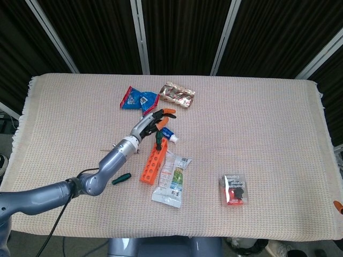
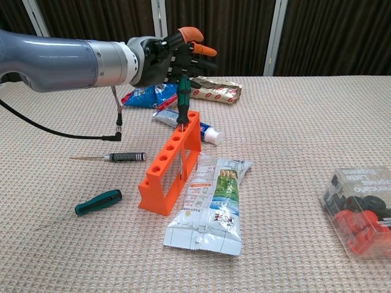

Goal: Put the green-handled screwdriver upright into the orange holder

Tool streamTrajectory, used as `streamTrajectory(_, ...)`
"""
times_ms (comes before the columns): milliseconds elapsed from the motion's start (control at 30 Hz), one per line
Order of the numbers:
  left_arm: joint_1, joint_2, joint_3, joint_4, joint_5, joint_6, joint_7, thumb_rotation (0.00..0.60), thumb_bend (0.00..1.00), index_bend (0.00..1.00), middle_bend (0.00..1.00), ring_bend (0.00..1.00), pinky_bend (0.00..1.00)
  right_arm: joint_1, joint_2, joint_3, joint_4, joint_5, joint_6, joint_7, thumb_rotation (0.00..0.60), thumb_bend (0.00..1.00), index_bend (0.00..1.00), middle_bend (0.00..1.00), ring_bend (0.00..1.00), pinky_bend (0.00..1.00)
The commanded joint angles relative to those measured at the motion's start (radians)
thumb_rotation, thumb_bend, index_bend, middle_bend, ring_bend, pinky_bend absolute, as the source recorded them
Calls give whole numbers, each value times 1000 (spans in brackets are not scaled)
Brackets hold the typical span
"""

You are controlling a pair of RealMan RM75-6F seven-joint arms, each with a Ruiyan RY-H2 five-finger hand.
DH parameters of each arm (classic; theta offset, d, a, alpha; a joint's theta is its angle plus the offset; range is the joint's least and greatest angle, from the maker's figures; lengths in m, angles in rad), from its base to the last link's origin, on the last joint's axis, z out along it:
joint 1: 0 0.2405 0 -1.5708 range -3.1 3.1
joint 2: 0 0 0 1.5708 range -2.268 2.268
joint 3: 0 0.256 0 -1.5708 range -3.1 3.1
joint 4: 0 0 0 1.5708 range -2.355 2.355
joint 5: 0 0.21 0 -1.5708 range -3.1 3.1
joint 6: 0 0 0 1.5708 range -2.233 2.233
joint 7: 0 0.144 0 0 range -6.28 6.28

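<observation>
The orange holder (image 1: 150, 164) (image 2: 166, 170) lies mid-table, and a green-handled screwdriver (image 1: 158, 138) (image 2: 182, 101) stands upright in its second hole from the far end. A second green-handled screwdriver (image 1: 121, 178) (image 2: 98, 202) lies flat on the cloth to the left of the holder. My left hand (image 1: 153, 120) (image 2: 174, 54) hovers just above and behind the upright handle, its orange-tipped fingers spread and nothing visibly gripped. Only an orange fingertip of my right hand (image 1: 337, 205) shows at the right edge of the head view.
A thin black screwdriver (image 2: 122, 157) lies left of the holder. A toothpaste tube (image 2: 208, 131), a blue bag (image 1: 134, 98) and a gold packet (image 1: 178, 95) lie behind it. A white packet (image 2: 211, 204) touches the holder's right side. A clear box (image 1: 235, 189) sits near right.
</observation>
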Motion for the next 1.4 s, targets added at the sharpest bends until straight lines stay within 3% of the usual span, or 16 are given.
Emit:
streamTrajectory(33,-6,-20,-7,6,-1,-11,-11,236,519,199,227,87,196,-1,0,0,0,1,0,1,600,0,224,202,30,222)
streamTrajectory(267,4,-42,-16,12,-6,-5,-27,238,574,307,385,236,345,-6,2,0,-1,4,5,3,600,0,223,202,29,222)
streamTrajectory(500,26,-32,-23,-5,-8,-5,-41,242,579,328,407,258,411,-4,1,0,1,5,-1,6,600,0,224,202,29,222)
streamTrajectory(733,91,18,-39,-102,35,-57,-99,239,579,331,414,257,420,0,-1,1,1,0,-3,2,600,0,224,202,29,222)
streamTrajectory(1400,195,97,-64,-248,194,-114,-181,225,577,338,421,258,420,-2,-1,0,-1,-4,1,0,600,0,223,202,29,222)
